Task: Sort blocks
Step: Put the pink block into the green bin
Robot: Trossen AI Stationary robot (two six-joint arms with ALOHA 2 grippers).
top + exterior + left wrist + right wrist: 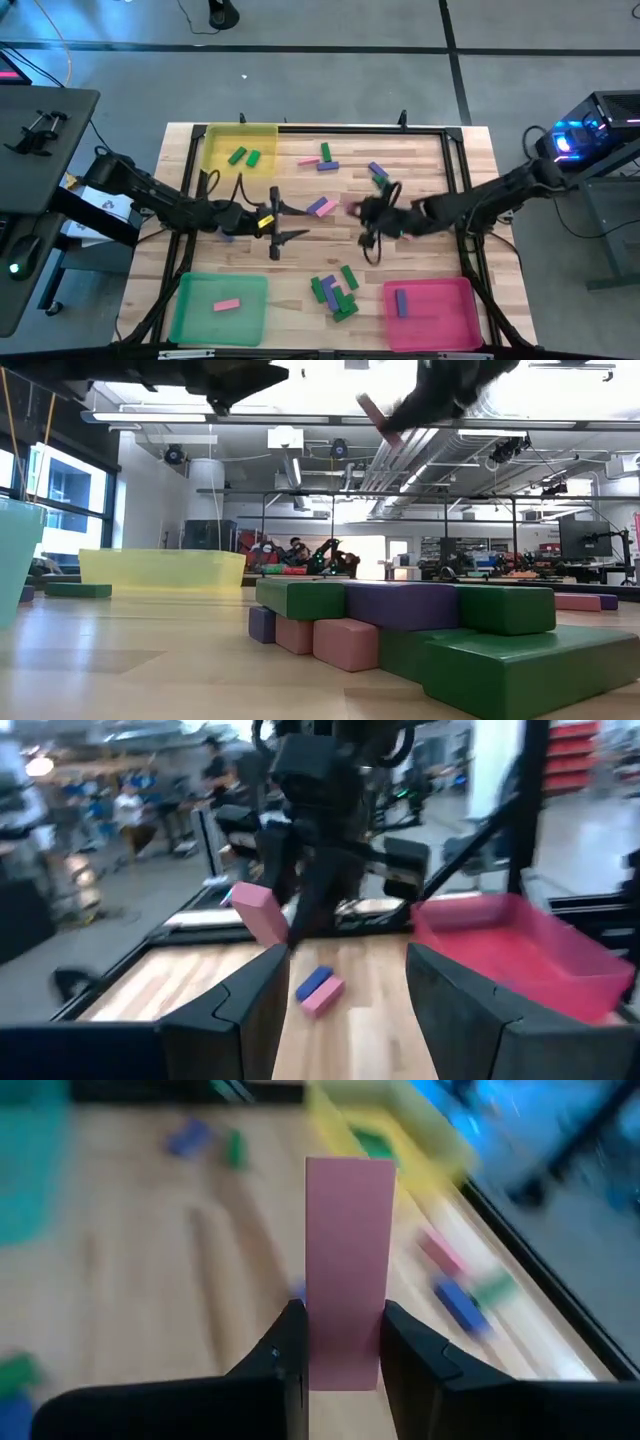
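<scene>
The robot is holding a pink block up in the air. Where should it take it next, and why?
Probably toward the green tray, since a pink block already lies in it. The right gripper is shut on the pink block, lifted off the table near the middle. The left gripper, open and empty, is coming to take the block, so the right gripper should hand it over.

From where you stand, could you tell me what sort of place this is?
Probably a robotics lab: exposed ceiling ducts, a row of desk monitors behind, and a pale wooden worktable strewn with small coloured sorting blocks.
</scene>
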